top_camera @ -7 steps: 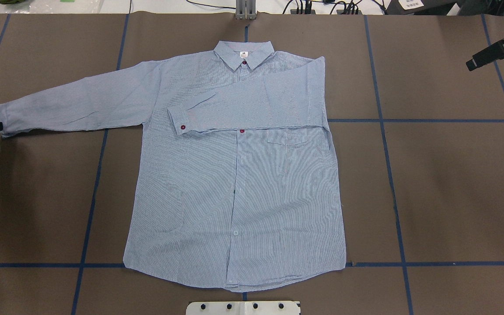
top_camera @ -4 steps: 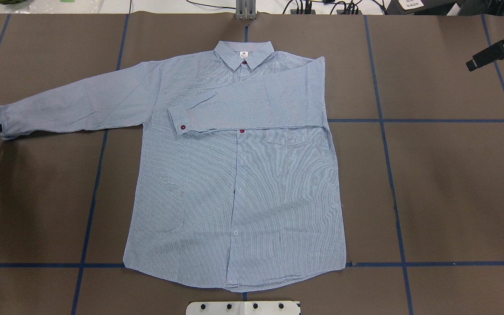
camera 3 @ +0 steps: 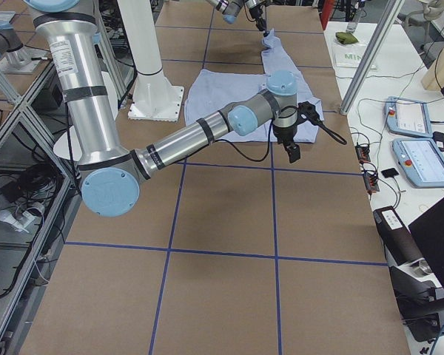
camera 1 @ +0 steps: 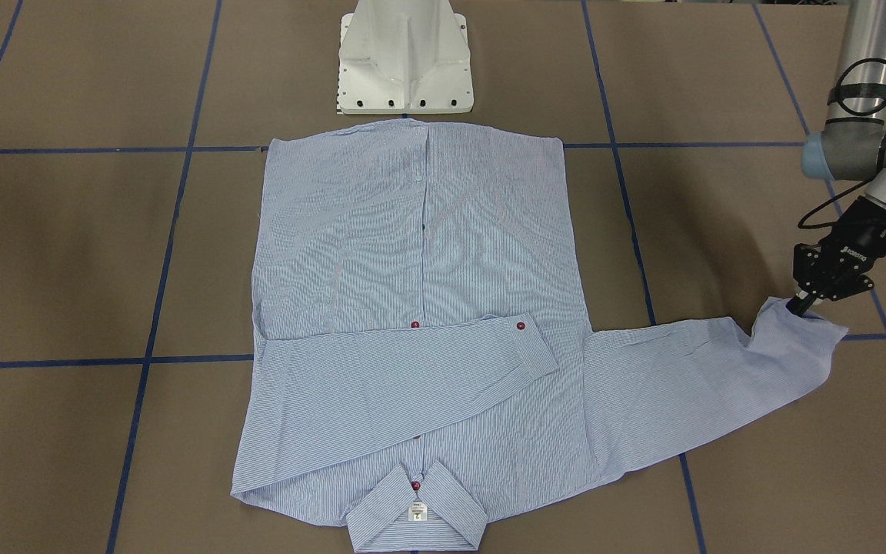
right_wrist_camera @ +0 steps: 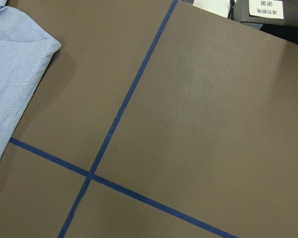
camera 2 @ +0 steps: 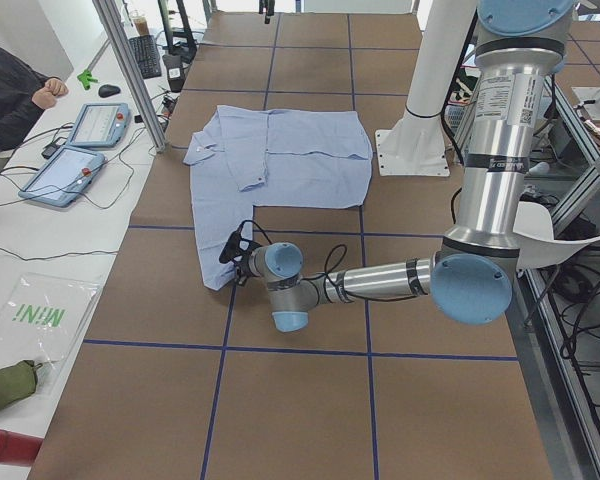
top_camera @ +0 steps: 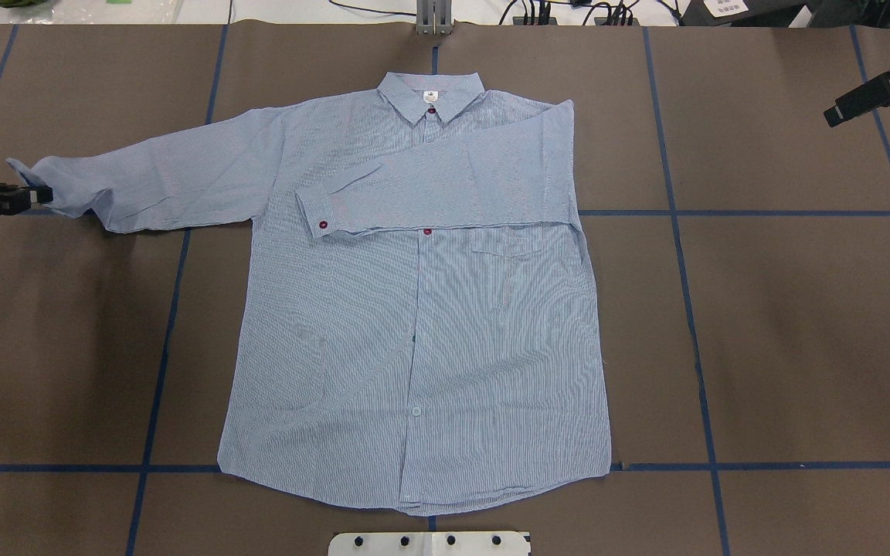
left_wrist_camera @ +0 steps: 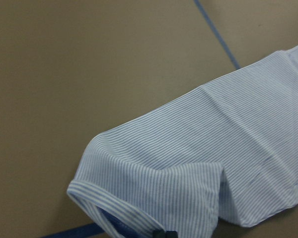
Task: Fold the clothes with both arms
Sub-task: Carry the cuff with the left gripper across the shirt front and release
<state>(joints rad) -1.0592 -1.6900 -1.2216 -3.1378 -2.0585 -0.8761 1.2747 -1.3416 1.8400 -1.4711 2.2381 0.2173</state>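
The light blue striped shirt (top_camera: 422, 324) lies flat and buttoned on the brown table, collar (top_camera: 431, 94) at the far side. One sleeve is folded across the chest, its cuff (top_camera: 317, 216) near the placket. The other sleeve (top_camera: 159, 181) stretches to the overhead view's left. My left gripper (top_camera: 37, 194) is shut on that sleeve's cuff (camera 1: 797, 319) and holds it a little off the table; the cuff is at the bottom of the left wrist view (left_wrist_camera: 154, 198). My right gripper (top_camera: 831, 117) hovers far from the shirt; I cannot tell whether it is open or shut.
The white pedestal base (camera 1: 404, 58) stands just past the shirt's hem. Blue tape lines (top_camera: 762, 212) grid the brown table. A side bench with tablets (camera 2: 90, 125), cables and a person (camera 2: 10, 85) runs along the collar side, behind an aluminium post (top_camera: 433, 19).
My left gripper has moved toward the shirt's body and the far side with the cuff, and the sleeve end has bunched up. The right gripper has not moved.
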